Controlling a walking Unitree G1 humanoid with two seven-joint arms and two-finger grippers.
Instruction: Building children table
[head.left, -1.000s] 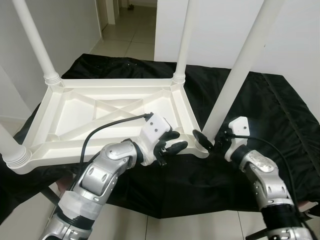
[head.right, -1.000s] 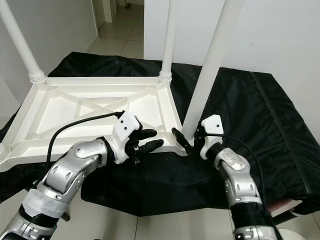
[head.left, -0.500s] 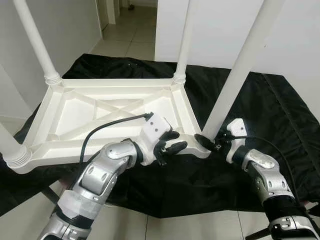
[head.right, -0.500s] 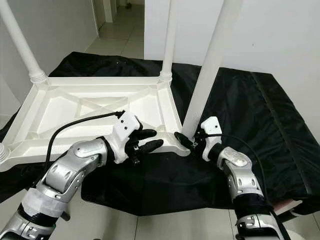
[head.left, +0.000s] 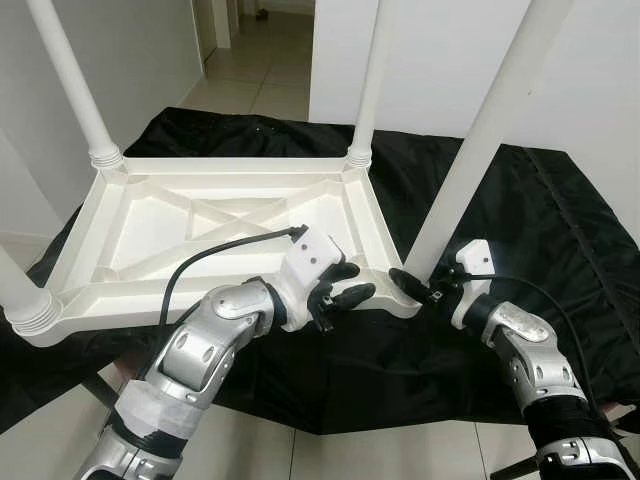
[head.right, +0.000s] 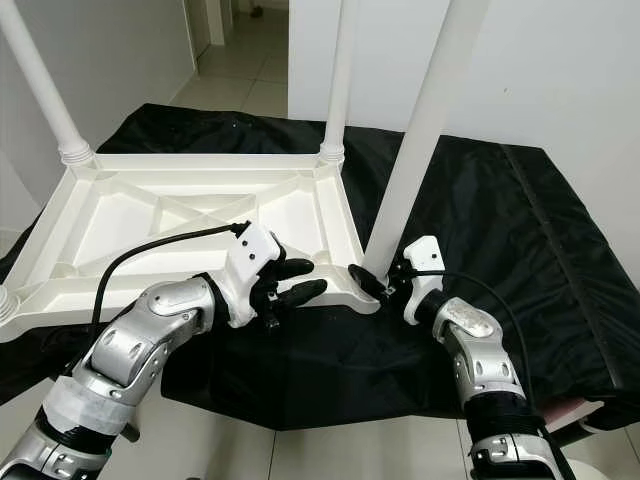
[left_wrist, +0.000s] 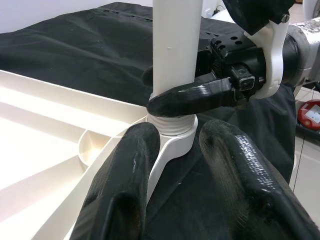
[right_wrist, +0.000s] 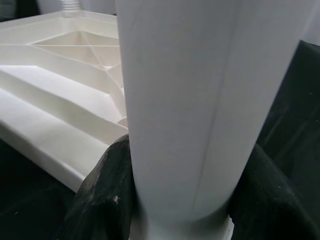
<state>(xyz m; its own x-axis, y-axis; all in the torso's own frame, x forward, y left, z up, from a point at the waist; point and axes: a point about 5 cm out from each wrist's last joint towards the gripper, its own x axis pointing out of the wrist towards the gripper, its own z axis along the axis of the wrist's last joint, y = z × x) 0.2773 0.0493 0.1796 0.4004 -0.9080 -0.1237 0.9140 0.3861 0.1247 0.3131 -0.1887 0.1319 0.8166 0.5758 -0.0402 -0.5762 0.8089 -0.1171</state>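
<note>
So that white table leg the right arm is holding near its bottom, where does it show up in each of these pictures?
Left eye view: the table leg slants up from the near right corner of the upturned tabletop.
Right eye view: same leg, right of centre.
Left wrist view: upright at top centre, the right gripper around it.
Right wrist view: close up, centre.
Shared landmark: the leg's socket at that corner.

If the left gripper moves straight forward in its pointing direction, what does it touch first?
Probably the right gripper's black finger wrapped around the base of the near-right table leg, just ahead of the left gripper; depth is uncertain.
</note>
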